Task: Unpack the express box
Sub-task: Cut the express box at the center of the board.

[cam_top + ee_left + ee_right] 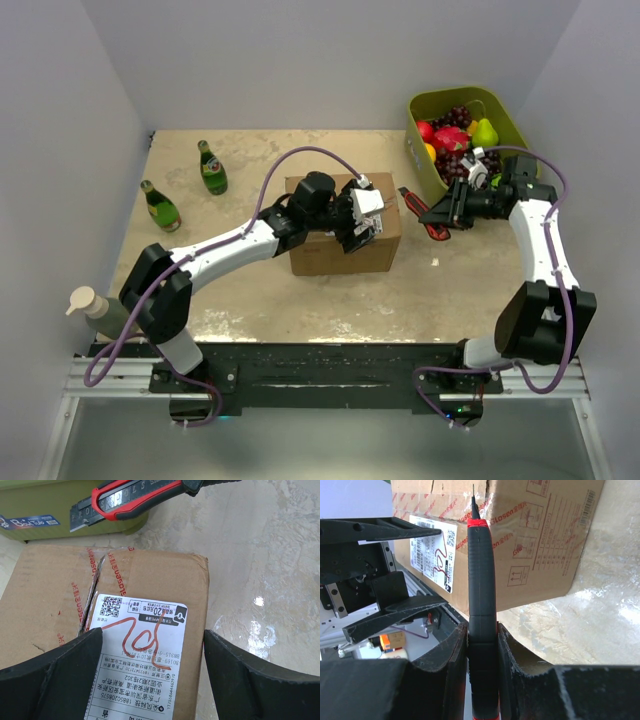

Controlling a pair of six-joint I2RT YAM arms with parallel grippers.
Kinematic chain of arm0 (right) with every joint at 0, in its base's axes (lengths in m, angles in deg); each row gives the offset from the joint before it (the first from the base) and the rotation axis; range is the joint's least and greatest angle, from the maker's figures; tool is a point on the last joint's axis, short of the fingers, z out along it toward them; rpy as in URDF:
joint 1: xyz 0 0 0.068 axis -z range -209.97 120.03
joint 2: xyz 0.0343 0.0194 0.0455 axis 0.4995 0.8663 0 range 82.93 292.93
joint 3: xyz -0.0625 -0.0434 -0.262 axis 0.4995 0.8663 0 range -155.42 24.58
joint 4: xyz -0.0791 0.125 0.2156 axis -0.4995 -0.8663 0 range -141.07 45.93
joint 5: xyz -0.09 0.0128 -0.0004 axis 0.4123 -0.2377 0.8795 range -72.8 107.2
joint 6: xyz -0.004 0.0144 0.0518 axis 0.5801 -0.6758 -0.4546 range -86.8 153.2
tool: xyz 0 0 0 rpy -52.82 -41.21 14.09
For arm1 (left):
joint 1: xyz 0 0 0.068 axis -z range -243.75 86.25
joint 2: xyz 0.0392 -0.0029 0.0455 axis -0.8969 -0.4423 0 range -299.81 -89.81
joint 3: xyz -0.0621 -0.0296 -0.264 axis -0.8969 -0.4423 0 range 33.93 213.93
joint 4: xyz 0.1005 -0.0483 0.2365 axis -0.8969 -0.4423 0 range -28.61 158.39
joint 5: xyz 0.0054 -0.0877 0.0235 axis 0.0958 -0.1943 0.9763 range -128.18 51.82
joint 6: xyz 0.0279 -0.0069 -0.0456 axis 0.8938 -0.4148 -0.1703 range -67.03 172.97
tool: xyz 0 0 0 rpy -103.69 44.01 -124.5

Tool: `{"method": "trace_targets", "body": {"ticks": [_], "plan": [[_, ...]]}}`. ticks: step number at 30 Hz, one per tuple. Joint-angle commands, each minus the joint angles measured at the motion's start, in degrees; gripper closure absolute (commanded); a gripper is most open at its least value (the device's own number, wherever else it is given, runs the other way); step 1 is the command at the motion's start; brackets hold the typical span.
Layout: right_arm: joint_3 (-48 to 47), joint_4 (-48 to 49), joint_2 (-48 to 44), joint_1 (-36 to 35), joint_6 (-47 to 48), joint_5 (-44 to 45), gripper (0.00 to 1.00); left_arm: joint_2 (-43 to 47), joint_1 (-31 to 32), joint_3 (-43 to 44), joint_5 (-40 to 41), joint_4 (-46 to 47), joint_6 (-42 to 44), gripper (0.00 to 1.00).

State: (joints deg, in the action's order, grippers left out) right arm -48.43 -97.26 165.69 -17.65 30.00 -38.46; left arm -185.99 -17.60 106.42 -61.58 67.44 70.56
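Observation:
The express box (322, 256) is a brown carton in the middle of the table, with a white label (140, 650) on its top. The red-printed tape along its top seam (92, 595) is split. My left gripper (365, 215) hovers open over the labelled flap. One finger (60, 675) is above the seam and the other (260, 680) is past the box's side edge. My right gripper (482, 630) is shut on a red-and-black utility knife (481, 575). Its blade is out and points at the box's upper edge from just right of the box (418, 212).
An olive-green tub (505, 108) of fruit stands at the back right, close behind my right arm. Two green bottles (211, 168) (160, 207) stand at the back left. A pump bottle (95, 308) is at the near left edge. Walls close in three sides.

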Motion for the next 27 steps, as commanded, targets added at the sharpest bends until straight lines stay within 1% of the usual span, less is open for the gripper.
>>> {"method": "trace_targets", "body": {"ticks": [1,14,27], "plan": [[0.5,-0.95,0.12,-0.36,0.83,-1.91,1.0,-3.49,0.96,-2.18,0.28,-8.89,-1.15,0.15],[1.65,-2.01,1.09,-1.86,1.71,-1.03,1.0,-4.1,1.05,-1.39,0.02,-8.81,-1.59,0.14],[-0.55,-1.39,2.76,-1.86,1.71,0.46,1.0,-4.1,1.05,-1.47,0.02,-8.89,-1.5,0.14]]}}
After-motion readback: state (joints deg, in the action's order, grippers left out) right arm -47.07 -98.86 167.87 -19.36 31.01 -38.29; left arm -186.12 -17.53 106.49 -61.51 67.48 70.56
